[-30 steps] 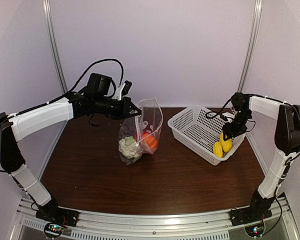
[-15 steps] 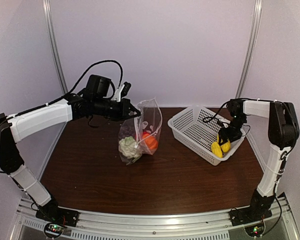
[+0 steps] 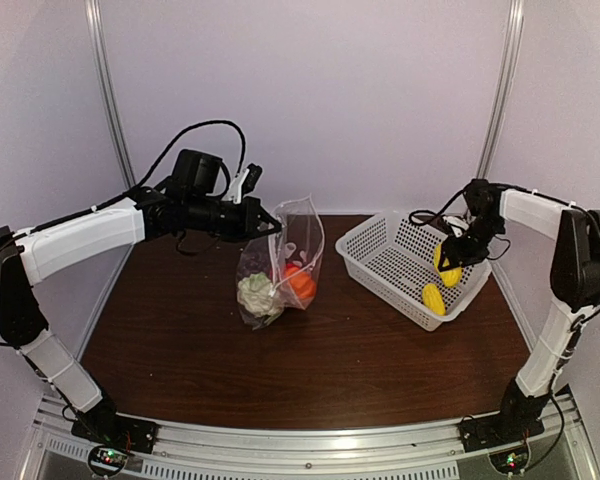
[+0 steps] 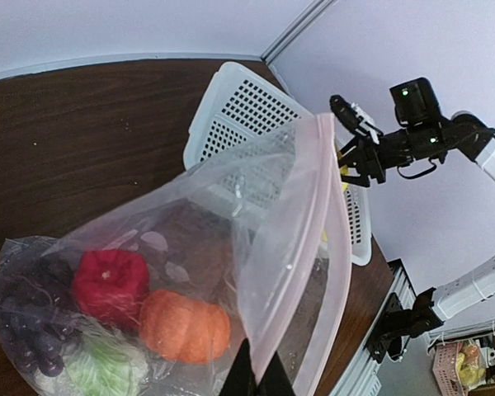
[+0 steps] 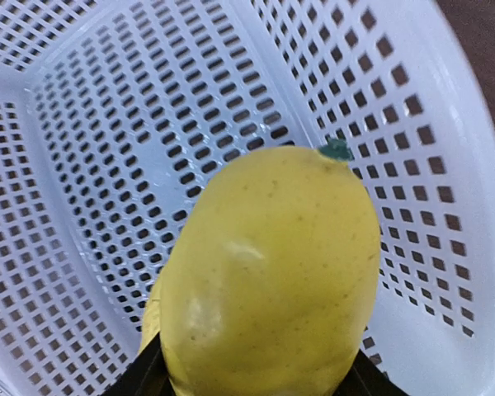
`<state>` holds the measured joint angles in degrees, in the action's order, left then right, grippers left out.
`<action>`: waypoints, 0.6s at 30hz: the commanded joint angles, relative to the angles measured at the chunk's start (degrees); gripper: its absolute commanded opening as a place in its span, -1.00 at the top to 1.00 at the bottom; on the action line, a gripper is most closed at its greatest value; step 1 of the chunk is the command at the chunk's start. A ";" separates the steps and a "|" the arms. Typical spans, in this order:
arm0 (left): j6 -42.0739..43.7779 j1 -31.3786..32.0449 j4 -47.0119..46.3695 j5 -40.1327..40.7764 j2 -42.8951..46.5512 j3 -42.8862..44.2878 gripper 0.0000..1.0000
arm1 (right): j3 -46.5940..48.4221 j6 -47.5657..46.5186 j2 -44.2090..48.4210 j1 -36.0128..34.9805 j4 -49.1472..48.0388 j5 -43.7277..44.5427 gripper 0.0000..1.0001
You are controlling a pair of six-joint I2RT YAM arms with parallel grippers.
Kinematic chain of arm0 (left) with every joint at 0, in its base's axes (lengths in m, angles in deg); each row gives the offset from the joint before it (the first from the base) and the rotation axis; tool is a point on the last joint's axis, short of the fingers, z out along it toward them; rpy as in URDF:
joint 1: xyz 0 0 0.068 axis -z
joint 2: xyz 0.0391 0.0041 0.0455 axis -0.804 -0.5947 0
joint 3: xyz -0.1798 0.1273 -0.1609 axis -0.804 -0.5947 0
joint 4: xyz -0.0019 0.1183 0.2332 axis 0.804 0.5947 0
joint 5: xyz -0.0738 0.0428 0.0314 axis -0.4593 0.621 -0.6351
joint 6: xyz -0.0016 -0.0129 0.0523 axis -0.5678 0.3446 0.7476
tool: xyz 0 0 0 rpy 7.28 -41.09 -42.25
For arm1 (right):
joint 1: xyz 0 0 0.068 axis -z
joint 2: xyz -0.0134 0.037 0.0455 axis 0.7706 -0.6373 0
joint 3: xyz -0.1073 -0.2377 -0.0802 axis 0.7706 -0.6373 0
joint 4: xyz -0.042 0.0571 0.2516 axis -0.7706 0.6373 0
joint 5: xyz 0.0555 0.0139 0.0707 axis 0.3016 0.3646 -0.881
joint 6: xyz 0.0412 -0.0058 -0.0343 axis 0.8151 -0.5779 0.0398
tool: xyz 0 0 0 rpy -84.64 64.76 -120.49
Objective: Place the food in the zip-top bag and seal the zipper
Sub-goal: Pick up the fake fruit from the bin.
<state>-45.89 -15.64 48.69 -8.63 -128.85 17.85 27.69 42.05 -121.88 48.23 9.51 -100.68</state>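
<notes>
Rose off the basket (image 3: 380, 222) floor with one yellow (image 5: 268, 272) clamped in right gripper (image 3: 450, 258); left other yellow (image 3: 433, 297) lying at basket's 5 o'clock. Pinched bag (image 3: 308, 232) rim in left gripper (image 3: 272, 228), mouth agape, at 9 o'clock from basket. Had basket wall to clear, then bare table (image 3: 180, 340) across.

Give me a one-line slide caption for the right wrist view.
Right gripper holding a yellow piece over the white mesh basket.

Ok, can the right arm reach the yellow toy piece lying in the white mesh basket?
Probably not: nothing covers that yellow toy piece, but the right gripper is shut on the other yellow piece.
</notes>
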 commanded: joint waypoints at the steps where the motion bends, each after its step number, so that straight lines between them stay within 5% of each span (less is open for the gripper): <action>1: -0.02 -0.34 -2.46 -0.28 -0.29 0.41 1.00 | 4.27 -1.60 7.74 -0.29 1.60 -8.13 0.17; 7: -0.49 -0.34 -2.82 -1.07 -1.33 1.46 1.00 | 6.24 -3.48 14.53 -3.59 0.27 -16.28 0.23; 13: -0.79 -0.34 -2.85 -1.02 -1.42 1.55 1.00 | 7.42 -5.06 19.89 -9.24 -2.82 -35.62 0.20; 18: -1.07 -0.34 -2.87 -0.93 -1.12 1.38 1.00 | 8.57 -7.10 23.74 -20.48 -6.49 -35.04 0.15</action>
<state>-46.39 -15.64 47.88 -8.91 -129.57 17.96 34.16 37.20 -101.47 34.73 6.69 -130.32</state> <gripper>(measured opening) 0.005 0.532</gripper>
